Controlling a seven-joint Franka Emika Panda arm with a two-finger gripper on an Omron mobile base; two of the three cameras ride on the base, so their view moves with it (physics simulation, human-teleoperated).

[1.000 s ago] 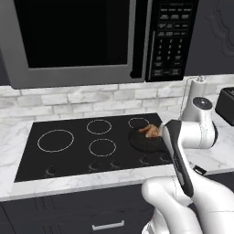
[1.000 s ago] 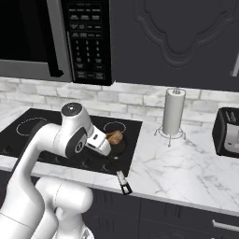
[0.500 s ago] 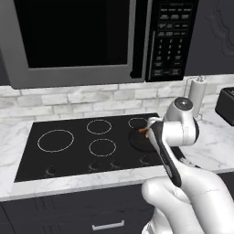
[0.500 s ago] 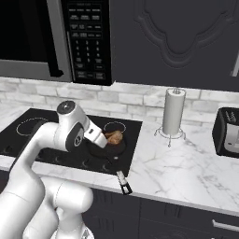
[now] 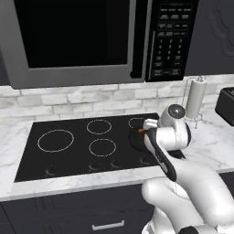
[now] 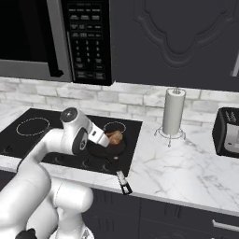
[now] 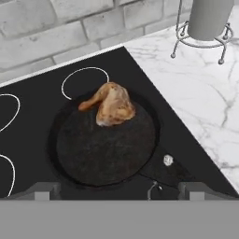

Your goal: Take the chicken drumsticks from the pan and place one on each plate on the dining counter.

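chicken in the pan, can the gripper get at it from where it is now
Probably yes. The gripper is open above the pan, and the chicken lies uncovered at the far side with nothing between them.

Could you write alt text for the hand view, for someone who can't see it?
A golden-brown chicken drumstick lies at the far edge of a round black pan on a black cooktop, with a white marble counter and grey brick wall beyond.
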